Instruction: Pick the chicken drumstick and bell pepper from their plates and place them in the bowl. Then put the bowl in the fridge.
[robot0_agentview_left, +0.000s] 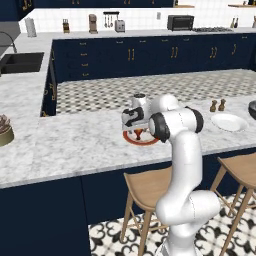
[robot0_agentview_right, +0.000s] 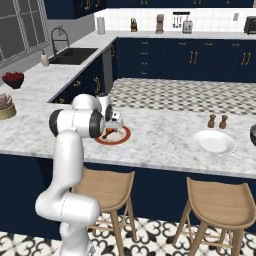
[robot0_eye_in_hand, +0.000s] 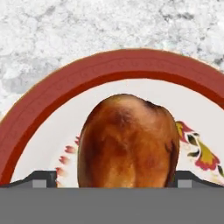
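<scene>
A: Left to right across the counter (robot0_agentview_left: 80, 140): red-rimmed plate (robot0_agentview_left: 140, 138) at the centre, under the gripper (robot0_agentview_left: 133, 119); salt and pepper shakers (robot0_agentview_left: 217, 105) further toward 3 o'clock; plain white plate (robot0_agentview_left: 229, 122) beside them; dark bowl (robot0_agentview_left: 253, 108) cut by the edge at 3 o'clock.

B: And the drumstick (robot0_eye_in_hand: 129, 142)?

A: On the red-rimmed plate (robot0_eye_in_hand: 65, 92), between the two fingertips (robot0_eye_in_hand: 41, 179), spread wide on either side of the meat, gripping nothing yet.

B: Risks from here?

A: Rounded, glossy meat end; likely to squirt out toward 12 o'clock if pinched too near the top. Too deep, and probably a scrape on the plate, or the plate dragged along. Bone end hidden, so hard to judge balance once lifted.

B: Pepper? Fridge?

A: Pepper shaker's by the white plate; unable to make out a fridge from these angles. Long carry to the bowl at 3 o'clock, so a weak grip could drop the drumstick on the way.
</scene>
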